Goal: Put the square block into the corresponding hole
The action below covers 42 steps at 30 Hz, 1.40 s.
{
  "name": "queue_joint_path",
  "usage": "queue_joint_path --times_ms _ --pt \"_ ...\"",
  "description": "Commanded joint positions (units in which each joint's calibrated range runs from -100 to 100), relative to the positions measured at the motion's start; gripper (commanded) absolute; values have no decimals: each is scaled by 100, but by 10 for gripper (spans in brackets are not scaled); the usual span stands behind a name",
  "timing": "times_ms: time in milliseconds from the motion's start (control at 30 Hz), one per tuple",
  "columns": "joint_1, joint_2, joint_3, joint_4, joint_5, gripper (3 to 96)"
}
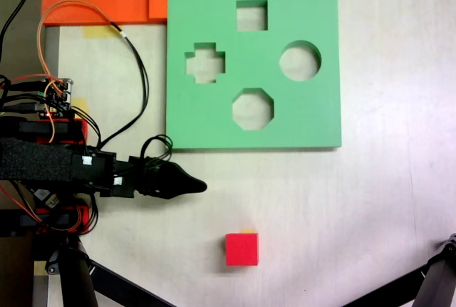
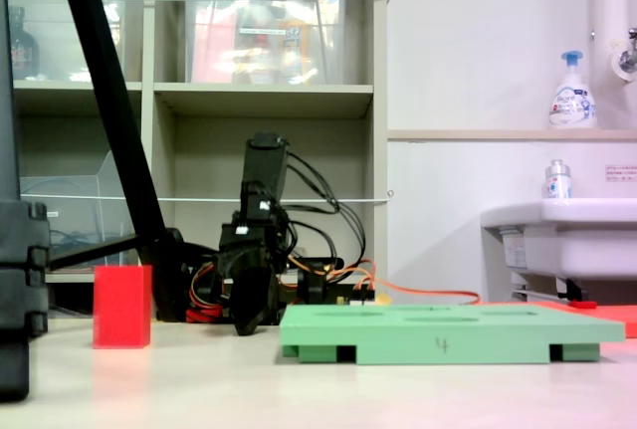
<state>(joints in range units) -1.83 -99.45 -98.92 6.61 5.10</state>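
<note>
My gripper (image 1: 196, 186) hangs over the white table (image 1: 385, 200), pinched to a point and holding nothing. The red block (image 1: 242, 248) sits apart from it, well away from the green board (image 1: 313, 115) and its square hole (image 1: 251, 16). My arm's back end is cut off. Shelves (image 2: 269, 101) and a sink (image 2: 562, 235) stand behind.

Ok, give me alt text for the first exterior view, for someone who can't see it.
Seen from above, a red square block sits alone on a pale table, well below a green foam board with square, cross, round and octagonal cut-outs. The black gripper reaches in from the first exterior view's left, empty, between block and board, touching neither.
</note>
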Motion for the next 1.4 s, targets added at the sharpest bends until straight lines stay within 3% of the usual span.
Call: queue_joint_path --times_ms 33,767,833,933,1100,1167,1267,1400 --pt "0 -55 -108 -617 -20 497" --pt "20 -55 -108 -589 0 490" --pt "-20 -55 -108 -579 332 489" --pt "-195 -55 -108 -675 1641 497" --pt "-464 -55 -108 -810 2120 490" --pt "-469 -55 -58 -2120 2462 486" --pt "-459 -55 1976 -5162 2989 477" --pt "-425 -55 4508 -7541 3272 466"
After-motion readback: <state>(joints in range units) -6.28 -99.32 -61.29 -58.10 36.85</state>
